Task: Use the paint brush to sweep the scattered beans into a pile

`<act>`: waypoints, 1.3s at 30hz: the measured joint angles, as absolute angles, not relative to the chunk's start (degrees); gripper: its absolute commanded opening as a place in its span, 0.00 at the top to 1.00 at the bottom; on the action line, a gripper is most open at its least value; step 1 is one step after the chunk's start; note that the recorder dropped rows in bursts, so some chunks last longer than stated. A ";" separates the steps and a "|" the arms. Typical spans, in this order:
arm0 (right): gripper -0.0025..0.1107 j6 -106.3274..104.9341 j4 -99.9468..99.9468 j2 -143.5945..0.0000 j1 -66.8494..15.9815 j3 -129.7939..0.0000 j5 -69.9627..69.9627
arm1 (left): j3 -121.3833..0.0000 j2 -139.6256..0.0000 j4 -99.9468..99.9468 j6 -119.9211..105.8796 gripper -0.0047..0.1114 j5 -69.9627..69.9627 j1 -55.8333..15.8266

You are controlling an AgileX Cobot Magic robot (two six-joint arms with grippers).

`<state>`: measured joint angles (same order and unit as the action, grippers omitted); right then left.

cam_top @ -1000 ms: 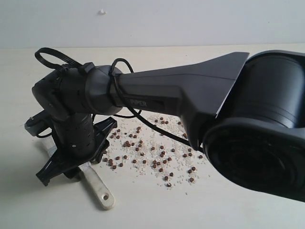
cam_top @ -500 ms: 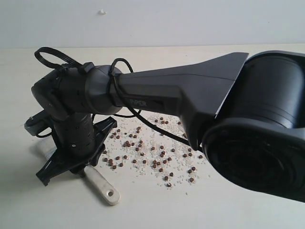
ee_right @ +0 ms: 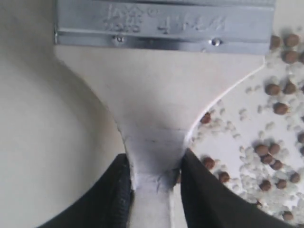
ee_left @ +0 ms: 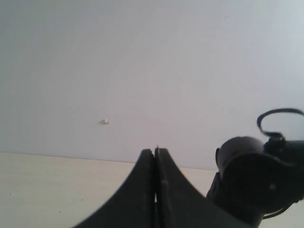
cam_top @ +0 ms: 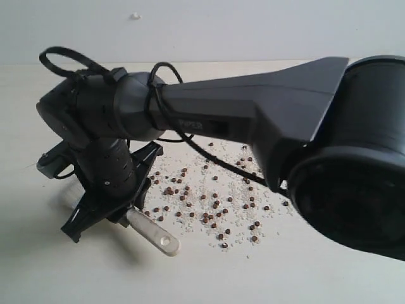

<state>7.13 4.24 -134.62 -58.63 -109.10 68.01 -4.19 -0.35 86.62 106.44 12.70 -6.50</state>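
The left gripper (ee_left: 155,154) shows only in its own wrist view. Its jaws are pressed together with nothing between them, and it points over the pale table (ee_left: 47,190) toward the blank wall (ee_left: 142,57). That view does not show the beans, so its place relative to them cannot be told.

In the exterior view, the right gripper (cam_top: 104,206) stands just left of the beans (cam_top: 209,202), pointing down at the table (cam_top: 266,285). A looped black cable (cam_top: 63,60) rides on top of its wrist. Its jaws are clamped on the paint brush (cam_top: 155,233), one finger (ee_right: 116,199) on each narrow side of the handle's neck. The wooden handle (cam_top: 166,240) sticks out from under the gripper toward the near left edge of the beans, and the hole at its end is plain to see. In the right wrist view the silver ferrule (ee_right: 164,23) lies across the picture beyond the fingers. The bristles are blurred and partly hidden behind the gripper in the exterior view, so whether they touch the table is unclear.

The beans (ee_right: 273,118) lie scattered in a loose patch on the table, mixed with small white grains (cam_top: 190,225). The nearest ones are just beside the brush's shoulder. None are gathered into a heap.

Right of the beans, the dark arm (cam_top: 253,120) reaches across above them from a large round joint (cam_top: 354,171).
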 measured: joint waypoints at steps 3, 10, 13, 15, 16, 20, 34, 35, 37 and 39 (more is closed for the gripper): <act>0.98 5.69 4.35 -131.33 -58.63 -109.10 69.26 | -4.19 -0.35 86.62 106.44 0.96 12.70 -6.50; 0.98 4.71 5.42 -124.69 -58.63 -109.10 69.76 | -4.19 -0.35 86.62 106.44 0.96 12.70 -6.50; 0.98 4.02 5.42 -122.00 -58.63 -109.10 69.88 | -4.19 -0.35 86.62 106.44 0.96 12.70 -6.50; 0.98 3.62 4.95 -120.79 -58.63 -109.10 70.00 | -4.19 -0.35 86.62 106.44 0.96 12.70 -6.50; 0.98 3.47 4.37 -120.31 -58.51 -109.10 70.00 | -4.19 -0.35 86.62 106.44 0.96 12.70 -6.50; 0.98 2.02 4.01 -118.92 -57.46 -107.13 70.00 | -4.19 -0.35 86.62 106.44 0.96 12.70 -6.50; 0.98 -3.96 3.96 -104.98 -49.65 -85.10 70.23 | -4.19 -0.35 86.62 106.44 0.96 12.70 -6.50; 0.98 -4.06 3.96 -104.15 -49.36 -83.76 70.23 | -4.19 -0.35 86.62 106.44 0.96 12.70 -6.50; 0.98 -4.31 4.05 -101.74 -48.70 -80.62 70.23 | -4.19 -0.35 86.62 106.44 0.96 12.70 -6.50; 0.98 -4.57 4.38 -99.67 -48.47 -78.46 70.26 | -4.19 -0.35 86.62 106.44 0.96 12.70 -6.50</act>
<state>-4.57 4.38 -99.67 -48.47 -78.46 70.26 -4.19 -0.35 86.62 106.44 12.70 -6.50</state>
